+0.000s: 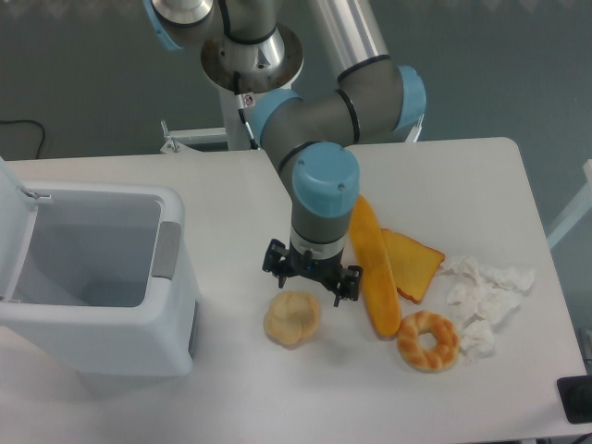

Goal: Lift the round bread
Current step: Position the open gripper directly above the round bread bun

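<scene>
The big white tabletop (pixel 231 194) holds everything. At about 9 o'clock on it stands a large white bin (pixel 92 277) with its lid up, so its inside is open to the camera. It sits well apart from the food, out of the arm's way.

The robot arm (pixel 314 120) reaches in from 12 o'clock and points straight down near the middle of the tabletop. It looks set this way so the gripper (pixel 312 275) can come down on something from above.

At about 3 o'clock from the gripper lies a long orange loaf (pixel 375 277). Its far side touches a flat orange slice of toast (pixel 414 264). Further out toward 3 o'clock sits a pile of crumpled white paper (pixel 481 296).

A golden ring bread (pixel 428 340) with a hole rests near the loaf's lower end, at about 5 o'clock.

The round bread (pixel 292 318) is small, pale and bumpy. It sits alone at about 6 o'clock from the gripper, just beside it and a bit to the 7 o'clock side. Nothing crowds it, so it should be easy to reach.

The gripper hangs over the bread's far edge with its fingers spread apart and nothing between them. It probably needs to shift a little toward the bread before it closes.
</scene>
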### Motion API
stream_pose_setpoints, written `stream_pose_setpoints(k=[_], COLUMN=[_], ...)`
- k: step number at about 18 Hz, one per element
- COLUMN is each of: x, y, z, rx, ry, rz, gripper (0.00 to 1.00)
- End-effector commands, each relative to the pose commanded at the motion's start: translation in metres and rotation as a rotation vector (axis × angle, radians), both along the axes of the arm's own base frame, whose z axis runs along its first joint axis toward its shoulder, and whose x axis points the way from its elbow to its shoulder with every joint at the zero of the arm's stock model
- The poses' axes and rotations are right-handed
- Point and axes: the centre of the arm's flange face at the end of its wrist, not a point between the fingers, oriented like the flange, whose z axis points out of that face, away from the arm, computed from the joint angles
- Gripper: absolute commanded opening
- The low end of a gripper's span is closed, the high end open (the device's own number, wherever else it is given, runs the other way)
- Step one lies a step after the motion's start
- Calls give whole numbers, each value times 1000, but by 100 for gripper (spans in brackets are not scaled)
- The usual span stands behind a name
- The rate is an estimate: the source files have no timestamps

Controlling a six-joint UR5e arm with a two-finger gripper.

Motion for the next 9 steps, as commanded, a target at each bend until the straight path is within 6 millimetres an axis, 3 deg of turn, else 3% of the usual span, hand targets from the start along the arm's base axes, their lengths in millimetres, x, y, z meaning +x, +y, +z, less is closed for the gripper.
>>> stream_pose_setpoints(k=[2,9], x=[-6,-6], y=[-9,-3], z=[1,13], rx=[-10,0], ry=[8,24], rz=[16,32], gripper=[100,100])
